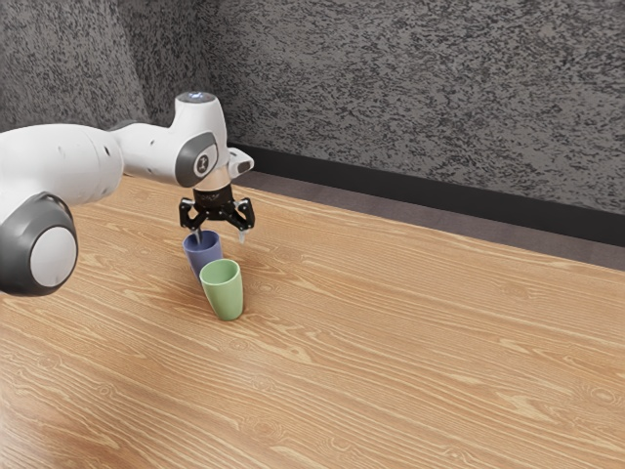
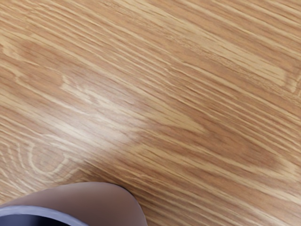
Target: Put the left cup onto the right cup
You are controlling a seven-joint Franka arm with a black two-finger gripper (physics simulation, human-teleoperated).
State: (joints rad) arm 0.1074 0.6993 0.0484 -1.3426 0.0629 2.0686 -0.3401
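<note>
You have the pincer [image 1: 220, 233] spread wide just above the blue cup [image 1: 203, 256]. One finger sits at the cup's rim and the other stands out past it toward the exterior view's right, so nothing is pinched. The blue cup stands upright on the bench [image 1: 410, 342]. The green cup [image 1: 223, 290], also upright, is just in front of it, nearer the camera; you cannot tell whether the two touch. In the wrist view, the blue cup's rim [image 2: 42, 213] lies right under your hand, with wood grain beyond.
</note>
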